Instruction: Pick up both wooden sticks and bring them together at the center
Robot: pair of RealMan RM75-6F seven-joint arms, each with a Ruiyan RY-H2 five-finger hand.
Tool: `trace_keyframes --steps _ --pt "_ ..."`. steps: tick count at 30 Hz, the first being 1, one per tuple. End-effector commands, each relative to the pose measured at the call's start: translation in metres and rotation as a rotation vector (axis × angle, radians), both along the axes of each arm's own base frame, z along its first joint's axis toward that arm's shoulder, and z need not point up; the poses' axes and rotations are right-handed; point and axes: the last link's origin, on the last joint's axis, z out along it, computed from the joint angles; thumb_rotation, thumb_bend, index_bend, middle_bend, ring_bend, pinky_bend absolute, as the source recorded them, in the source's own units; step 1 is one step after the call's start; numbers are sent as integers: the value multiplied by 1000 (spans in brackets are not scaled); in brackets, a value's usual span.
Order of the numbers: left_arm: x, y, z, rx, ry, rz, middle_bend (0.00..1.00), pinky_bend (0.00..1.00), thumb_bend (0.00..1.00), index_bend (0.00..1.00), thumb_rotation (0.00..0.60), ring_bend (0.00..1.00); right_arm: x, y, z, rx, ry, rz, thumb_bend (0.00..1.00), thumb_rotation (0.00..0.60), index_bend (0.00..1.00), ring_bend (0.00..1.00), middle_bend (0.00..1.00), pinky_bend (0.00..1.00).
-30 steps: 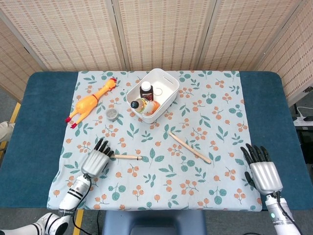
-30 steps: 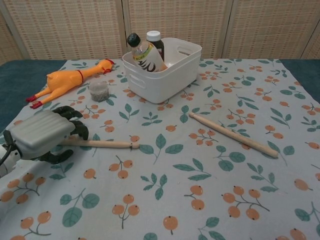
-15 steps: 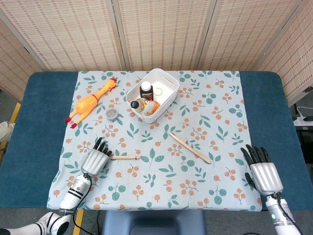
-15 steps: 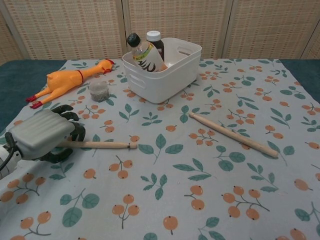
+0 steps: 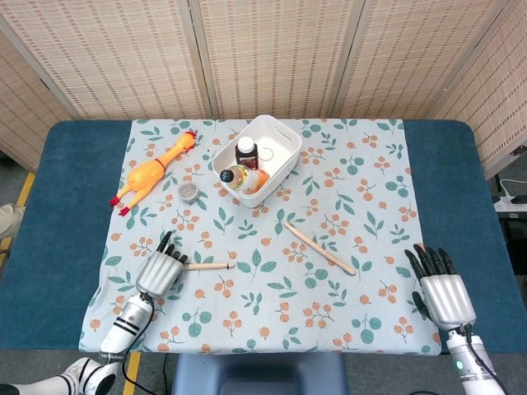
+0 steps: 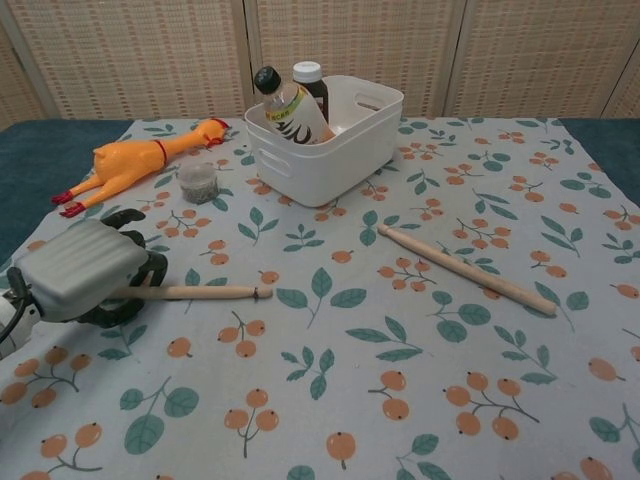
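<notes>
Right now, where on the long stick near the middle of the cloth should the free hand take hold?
Near its middle, coming from above. The long stick lies flat and slanted with bare cloth along both sides, so fingers could close across it. The right hand, open and nearest, would probably reach in from its thicker end.

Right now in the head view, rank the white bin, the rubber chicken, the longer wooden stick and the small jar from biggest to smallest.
1. White bin
2. Rubber chicken
3. Longer wooden stick
4. Small jar
</notes>
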Motion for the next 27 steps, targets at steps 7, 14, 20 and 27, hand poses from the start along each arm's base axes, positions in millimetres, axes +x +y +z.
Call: trace_keyframes --steps 7,14,20,27 --pt "5 -4 10 35 -79 -92 875 125 491 764 600 470 9 -10 -9 -38 -22 50 357 600 9 0 3 0" --pt "4 -10 23 42 -129 -149 906 131 507 805 600 488 21 -40 -39 3 -16 35 356 600 136 0 149 0" --pt "0 -15 35 54 -153 -163 906 131 506 805 600 488 39 -68 -75 59 22 22 357 600 197 0 201 0" --pt "-6 -15 47 71 -155 -158 906 130 507 805 600 488 64 -85 -106 116 42 8 356 600 203 0 204 0"
